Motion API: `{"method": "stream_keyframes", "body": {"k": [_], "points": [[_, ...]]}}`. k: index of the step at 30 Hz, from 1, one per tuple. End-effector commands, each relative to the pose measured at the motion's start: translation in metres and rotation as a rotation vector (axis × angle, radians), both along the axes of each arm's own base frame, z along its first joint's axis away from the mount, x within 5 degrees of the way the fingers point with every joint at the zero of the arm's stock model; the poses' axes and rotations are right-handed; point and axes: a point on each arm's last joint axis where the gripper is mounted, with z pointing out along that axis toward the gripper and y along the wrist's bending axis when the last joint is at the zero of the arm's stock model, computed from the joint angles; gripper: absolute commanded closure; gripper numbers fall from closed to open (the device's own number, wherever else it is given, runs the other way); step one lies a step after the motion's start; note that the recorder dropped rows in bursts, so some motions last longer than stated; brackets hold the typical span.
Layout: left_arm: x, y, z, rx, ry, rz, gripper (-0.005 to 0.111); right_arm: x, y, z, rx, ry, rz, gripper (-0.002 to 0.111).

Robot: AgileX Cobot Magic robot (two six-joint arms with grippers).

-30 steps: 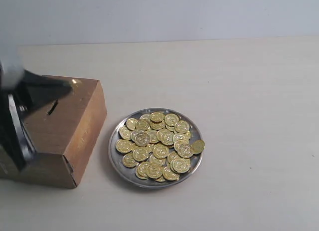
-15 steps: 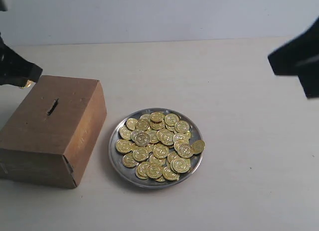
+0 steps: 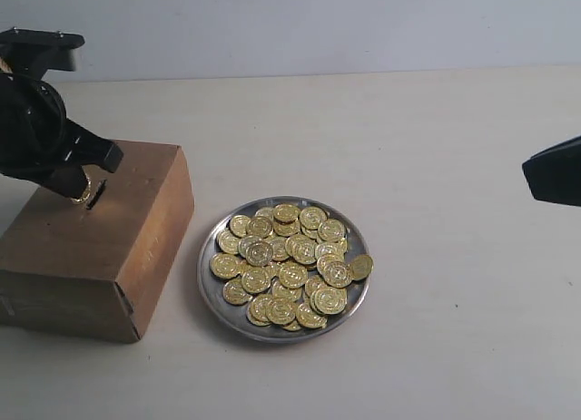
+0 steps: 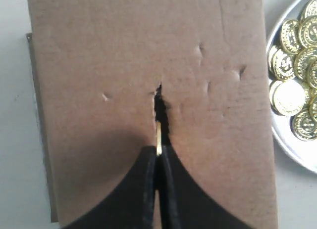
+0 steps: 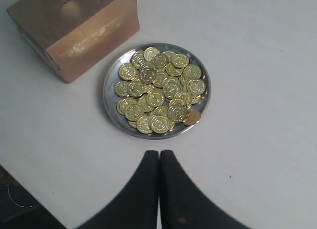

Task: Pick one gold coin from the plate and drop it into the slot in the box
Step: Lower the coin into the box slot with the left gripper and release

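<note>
Left wrist view: the left gripper (image 4: 158, 157) pinches a gold coin (image 4: 158, 137) edge-on, the coin's tip right at the near end of the slot (image 4: 161, 106) in the box (image 4: 99, 66). Off to one side sits the plate (image 4: 283, 147) of heaped coins (image 4: 290, 96). The right gripper (image 5: 159, 162), its fingers pressed together on nothing, hangs well apart, past the plate.

No legible text, labels, brands or numbers in any view. The coins (image 3: 290, 261) on the plate (image 3: 207, 290) carry embossed relief, too small and blurred to read. The box (image 3: 109, 248) shows plain brown cardboard, unprinted.
</note>
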Motion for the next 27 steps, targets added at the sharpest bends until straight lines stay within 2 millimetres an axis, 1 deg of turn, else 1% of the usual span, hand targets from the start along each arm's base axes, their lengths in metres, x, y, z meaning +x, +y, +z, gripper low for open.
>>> {"method": "stream_keyframes", "body": {"k": [1, 13, 27], "points": [[0.003, -0.004, 0.0032, -0.05, -0.026, -0.001, 0.107, 0.0005, 0.0003, 0.0004, 0.015, -0.016, 0.0, 0.108], [0.0069, -0.0048, 0.0045, -0.059, -0.071, 0.0, 0.107, 0.0005, 0.0003, 0.0004, 0.015, -0.016, 0.0, 0.108], [0.0065, -0.0037, 0.0042, -0.047, -0.065, 0.002, 0.107, -0.0006, 0.0014, 0.0003, 0.029, -0.002, 0.003, 0.108]]}}
